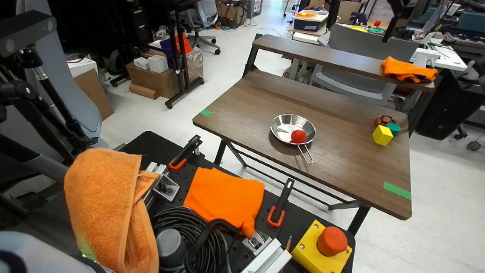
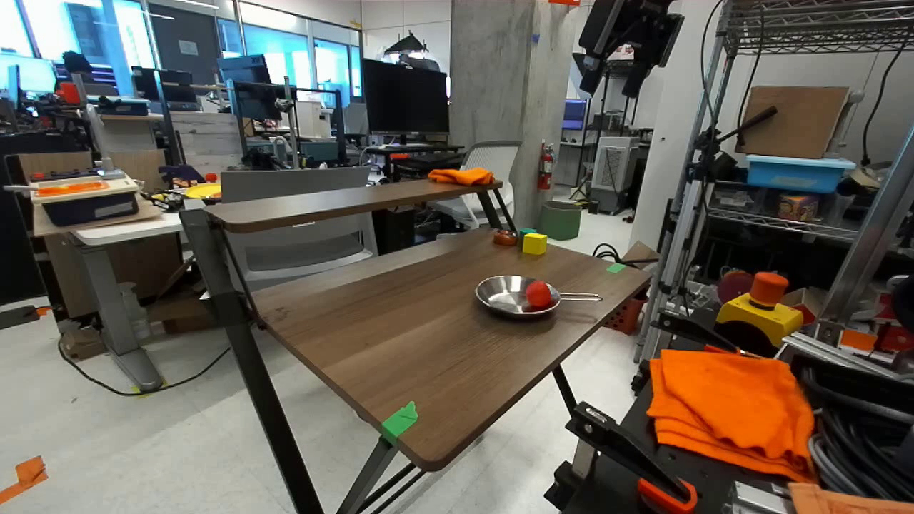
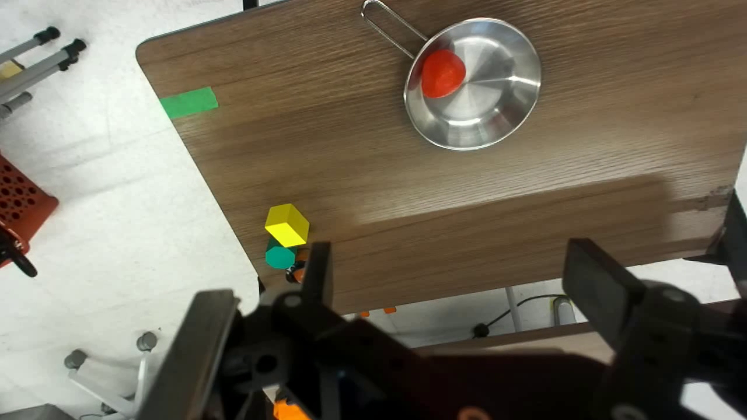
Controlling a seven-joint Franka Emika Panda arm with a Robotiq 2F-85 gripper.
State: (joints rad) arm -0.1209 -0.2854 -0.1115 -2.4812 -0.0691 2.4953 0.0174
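In the wrist view the pincer (image 3: pixel 452 258) stands wide and empty across the lower frame, and the steel pan (image 3: pixel 493 111), a red rounded object (image 3: pixel 442 73) inside, lies farther up the frame on the table (image 3: pixel 327 151), right of centre, its handle (image 3: pixel 388 36) pointing upper left.

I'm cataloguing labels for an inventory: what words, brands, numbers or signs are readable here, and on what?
No text is readable.
In an exterior view, these are too small or blurred to read:
Black clamp: pale marks.
Dark bin: pale label.
Fire extinguisher: label.
Pale sheet in the background.
Printed box: its print.
Pan, red object and yellow block: no lettering shows.
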